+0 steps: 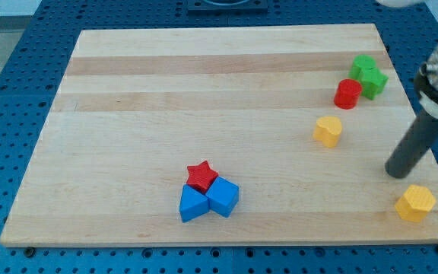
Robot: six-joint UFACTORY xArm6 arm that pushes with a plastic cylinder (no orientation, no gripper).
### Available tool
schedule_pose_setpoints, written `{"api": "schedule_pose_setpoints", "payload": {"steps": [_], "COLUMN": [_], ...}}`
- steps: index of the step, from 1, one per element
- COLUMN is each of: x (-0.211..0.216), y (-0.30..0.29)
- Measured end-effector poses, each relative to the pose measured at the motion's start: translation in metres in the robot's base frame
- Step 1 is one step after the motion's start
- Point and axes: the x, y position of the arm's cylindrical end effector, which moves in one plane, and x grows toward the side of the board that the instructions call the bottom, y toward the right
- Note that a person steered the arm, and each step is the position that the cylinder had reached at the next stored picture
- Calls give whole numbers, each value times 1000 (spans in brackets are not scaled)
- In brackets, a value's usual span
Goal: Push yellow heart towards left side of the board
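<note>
The yellow heart [328, 131] lies on the wooden board [204, 76] at the view's right of centre. My tip [396, 173] rests on the board to the right of the heart and a little below it, with a clear gap between them. A yellow hexagon [415, 202] lies just below and to the right of the tip, near the board's bottom right corner.
A red cylinder [347, 93] lies above and to the right of the heart, touching two green blocks [368, 75] near the top right. A red star [201, 175], a blue cube [223, 196] and a second blue block [193, 204] cluster at the bottom centre.
</note>
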Motion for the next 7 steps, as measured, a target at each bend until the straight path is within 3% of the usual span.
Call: {"api": "schedule_pose_setpoints", "payload": {"steps": [2,5,6,7], "x": [-38,-80,-86,-59], "y": [-13,-104,-128,-143]}}
